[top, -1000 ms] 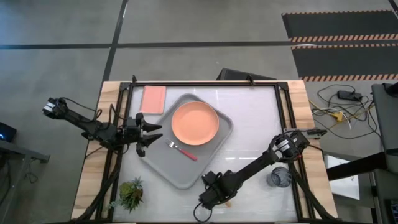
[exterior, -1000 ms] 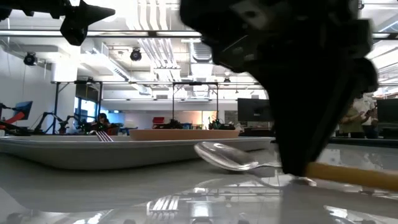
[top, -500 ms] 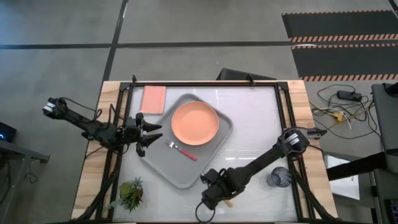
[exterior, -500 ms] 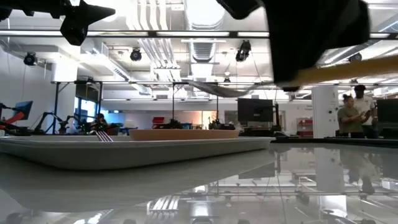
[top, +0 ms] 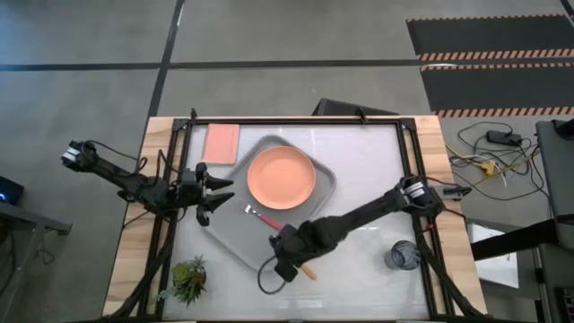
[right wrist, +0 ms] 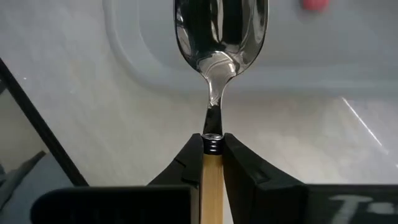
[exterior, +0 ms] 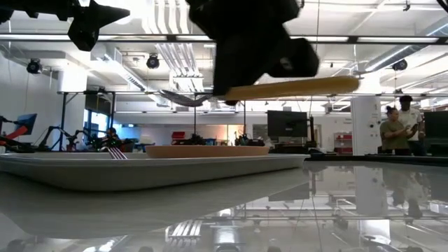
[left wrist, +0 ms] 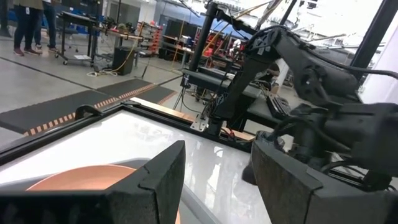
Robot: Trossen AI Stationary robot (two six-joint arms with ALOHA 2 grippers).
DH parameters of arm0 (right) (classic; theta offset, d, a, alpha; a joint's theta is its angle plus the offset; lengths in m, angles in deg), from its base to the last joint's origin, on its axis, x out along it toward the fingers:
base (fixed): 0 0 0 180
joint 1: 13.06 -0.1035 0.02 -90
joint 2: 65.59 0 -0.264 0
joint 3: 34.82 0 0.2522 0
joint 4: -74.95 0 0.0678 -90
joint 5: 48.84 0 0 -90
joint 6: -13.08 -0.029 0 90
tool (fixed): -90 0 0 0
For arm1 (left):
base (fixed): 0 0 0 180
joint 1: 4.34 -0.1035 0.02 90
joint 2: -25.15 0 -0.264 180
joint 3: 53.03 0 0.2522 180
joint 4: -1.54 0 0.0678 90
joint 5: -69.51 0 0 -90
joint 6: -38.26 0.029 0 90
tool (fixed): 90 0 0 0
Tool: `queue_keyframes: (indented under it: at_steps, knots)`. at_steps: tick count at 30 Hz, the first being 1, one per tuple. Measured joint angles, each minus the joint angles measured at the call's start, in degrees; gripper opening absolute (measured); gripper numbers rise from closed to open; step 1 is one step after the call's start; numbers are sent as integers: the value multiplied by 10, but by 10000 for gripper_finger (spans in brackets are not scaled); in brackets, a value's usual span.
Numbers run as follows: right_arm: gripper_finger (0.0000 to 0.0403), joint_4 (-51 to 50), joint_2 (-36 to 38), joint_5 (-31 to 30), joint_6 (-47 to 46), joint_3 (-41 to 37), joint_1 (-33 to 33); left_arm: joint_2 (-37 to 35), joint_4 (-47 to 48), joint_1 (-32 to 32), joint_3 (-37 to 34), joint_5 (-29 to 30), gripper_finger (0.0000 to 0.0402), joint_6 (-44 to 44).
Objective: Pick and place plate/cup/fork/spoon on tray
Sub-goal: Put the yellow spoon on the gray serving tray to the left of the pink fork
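Right gripper [top: 285,256] clamped on spoon [exterior: 273,89] above tray [top: 235,235] edge, left gripper [top: 218,190] apart beside tray

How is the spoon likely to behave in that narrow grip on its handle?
The spoon looks stiff: it juts level from the right pincer without sagging. Pinched only on its thin handle, it may pivot or slip. It seems light; the low view shows it held clear above the tray.

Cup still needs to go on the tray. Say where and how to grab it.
The cup stands upright near the right arm's base, mouth up. Come straight down and pinch one wall at the rim, one finger inside, one outside. The right pincer holds the spoon, so it must set that down first.
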Motion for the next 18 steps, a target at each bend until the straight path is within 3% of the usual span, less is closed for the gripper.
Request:
queue_keyframes:
  at_steps: [18]
  knots:
    - [25,150,-18,40,91,0,70,-3,-2,0,2,0,168,15]
